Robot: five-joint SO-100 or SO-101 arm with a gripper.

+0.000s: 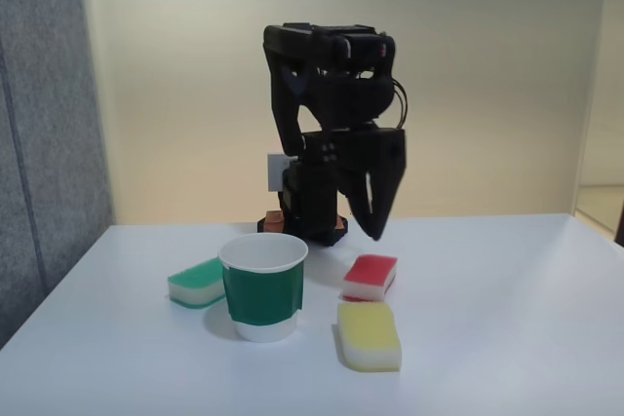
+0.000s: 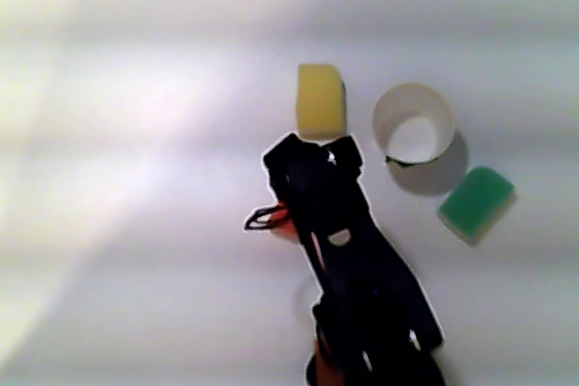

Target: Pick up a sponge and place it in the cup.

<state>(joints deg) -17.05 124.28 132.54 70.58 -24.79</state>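
Observation:
The sponge (image 1: 370, 276), red on top with a white layer under it, lies flat on the white table right of the cup (image 1: 263, 289). The cup is white paper with a dark green band and stands upright. My black gripper (image 1: 368, 231) hangs point-down just above and behind the sponge, its jaws closed with nothing between them. In the other view the arm (image 2: 344, 241) covers most of the sponge; a red sliver (image 2: 282, 218) shows at its left edge. There the cup (image 2: 384, 115) stands to the right of the arm's head, with nothing inside.
A yellow-topped sponge (image 1: 370, 335) (image 2: 320, 101) lies in front of the red one. A green-topped sponge (image 1: 198, 282) (image 2: 475, 203) lies left of the cup. A grey panel (image 1: 44, 114) stands at the left of the fixed view.

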